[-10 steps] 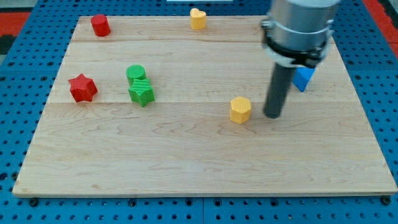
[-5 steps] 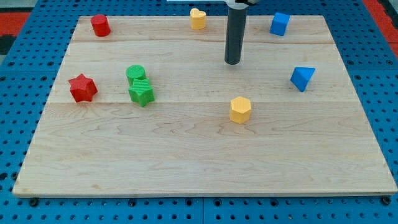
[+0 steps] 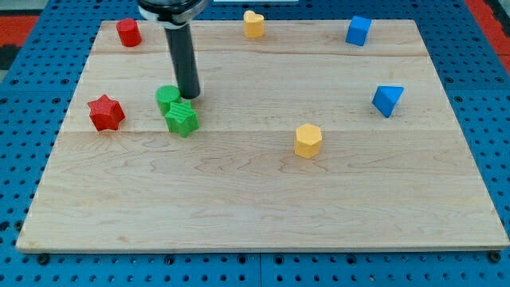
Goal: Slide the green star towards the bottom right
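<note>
The green star (image 3: 182, 119) lies on the left half of the wooden board (image 3: 263, 199). A green cylinder (image 3: 167, 98) touches it on its upper left. My tip (image 3: 190, 95) stands just above the star's upper right edge and right beside the cylinder. The dark rod rises from there to the view's top.
A red star (image 3: 105, 112) lies left of the green pair. A red cylinder (image 3: 128, 32) is at the top left, a yellow heart (image 3: 253, 24) at the top middle, a blue cube (image 3: 358, 30) at the top right. A blue wedge (image 3: 387, 100) and a yellow hexagon (image 3: 307, 140) lie to the right.
My tip has swept from right of the yellow hexagon, up past the board's top middle, and left and down to the green star's upper edge. The blocks have hardly moved.
</note>
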### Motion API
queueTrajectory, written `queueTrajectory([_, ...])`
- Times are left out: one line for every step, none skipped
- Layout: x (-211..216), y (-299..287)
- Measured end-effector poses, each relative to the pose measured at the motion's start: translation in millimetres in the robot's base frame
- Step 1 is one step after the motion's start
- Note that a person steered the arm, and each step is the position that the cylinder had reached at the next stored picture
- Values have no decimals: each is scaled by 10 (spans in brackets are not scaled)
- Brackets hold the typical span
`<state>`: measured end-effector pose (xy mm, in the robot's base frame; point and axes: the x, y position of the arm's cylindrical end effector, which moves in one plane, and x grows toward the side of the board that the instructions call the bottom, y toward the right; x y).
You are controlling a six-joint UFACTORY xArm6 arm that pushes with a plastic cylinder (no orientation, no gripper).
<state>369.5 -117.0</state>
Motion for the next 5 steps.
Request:
queueTrajectory([-361,-220])
queueTrajectory([-40,-507])
queueTrajectory([282,-265])
queueTrajectory([409,-315])
queueTrajectory([589,-70])
